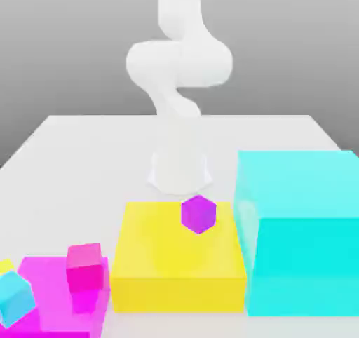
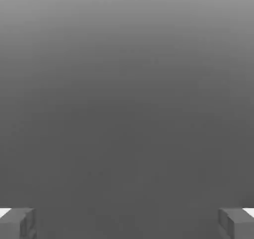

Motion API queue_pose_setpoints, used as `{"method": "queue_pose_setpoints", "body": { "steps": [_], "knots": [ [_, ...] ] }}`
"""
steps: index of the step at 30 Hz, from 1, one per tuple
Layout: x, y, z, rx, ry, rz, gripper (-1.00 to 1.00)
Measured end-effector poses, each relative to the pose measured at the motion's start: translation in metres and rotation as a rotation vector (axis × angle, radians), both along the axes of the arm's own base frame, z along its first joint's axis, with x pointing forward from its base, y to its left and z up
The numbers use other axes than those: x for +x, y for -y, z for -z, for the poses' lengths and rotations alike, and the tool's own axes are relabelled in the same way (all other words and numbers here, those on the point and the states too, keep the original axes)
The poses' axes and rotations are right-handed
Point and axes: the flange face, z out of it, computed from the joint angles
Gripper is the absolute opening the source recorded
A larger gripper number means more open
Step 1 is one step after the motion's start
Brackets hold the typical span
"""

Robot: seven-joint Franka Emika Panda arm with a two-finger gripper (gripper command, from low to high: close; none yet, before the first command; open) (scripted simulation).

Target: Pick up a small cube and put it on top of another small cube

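**A:** Where's the tool (image 2: 127, 223) right now? From here I mostly see the white jointed robot arm (image 1: 179, 70) rising at twelve o'clock behind the blocks.

**B:** In the hand view its two grey fingertips (image 2: 17, 222) sit far apart, at opposite edges, with nothing between them. So it's spread wide and carrying nothing, facing plain grey.

**A:** And the piece to lift?

**B:** I'd pick the small purple cube (image 1: 198, 214). It rests on the top of the flat yellow block (image 1: 179, 259), toward the far edge, turned so a corner points at us. Just at three o'clock of that stands the tall cyan block (image 1: 301, 224). Over at nine o'clock, the flat magenta slab (image 1: 59, 305) carries a small pink cube (image 1: 85, 266) and a small light-blue cube (image 1: 14, 298), with a scrap of something yellow (image 1: 5, 266) behind it.

**A:** How will it handle?

**B:** My guess: light, rigid, smooth-sided, so nothing to crush but it could slip or twist. I'd take it from above across two opposite flat faces, midway down, with the tool turned to match the cube's skew.

**A:** Risks?

**B:** Pinching on the corners would spin it. The white table (image 1: 84, 147) is roomy, but the cyan block stands close.
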Motion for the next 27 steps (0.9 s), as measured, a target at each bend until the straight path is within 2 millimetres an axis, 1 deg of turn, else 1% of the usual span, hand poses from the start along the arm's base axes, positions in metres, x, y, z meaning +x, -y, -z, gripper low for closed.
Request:
{"method": "queue_pose_setpoints", "body": {
  "steps": [3,7,11,14,17,21,23,24,27],
  "knots": [
    [0.028,0.021,0.031,0.071,-0.053,0.16,0.0],
    [0.058,0.054,0.074,0.161,-0.111,0.367,0.0],
    [0.081,0.09,0.121,0.25,-0.161,0.577,0.0],
    [0.092,0.119,0.157,0.317,-0.193,0.735,0.0],
    [0.099,0.148,0.196,0.383,-0.221,0.895,0.0],
    [0.101,0.186,0.248,0.471,-0.253,1.11,0.0],
    [0.098,0.206,0.275,0.515,-0.266,1.221,0.0],
    [0.095,0.218,0.288,0.538,-0.27,1.281,0.0],
    [0.085,0.247,0.328,0.605,-0.285,1.452,0.0]
  ]
}}
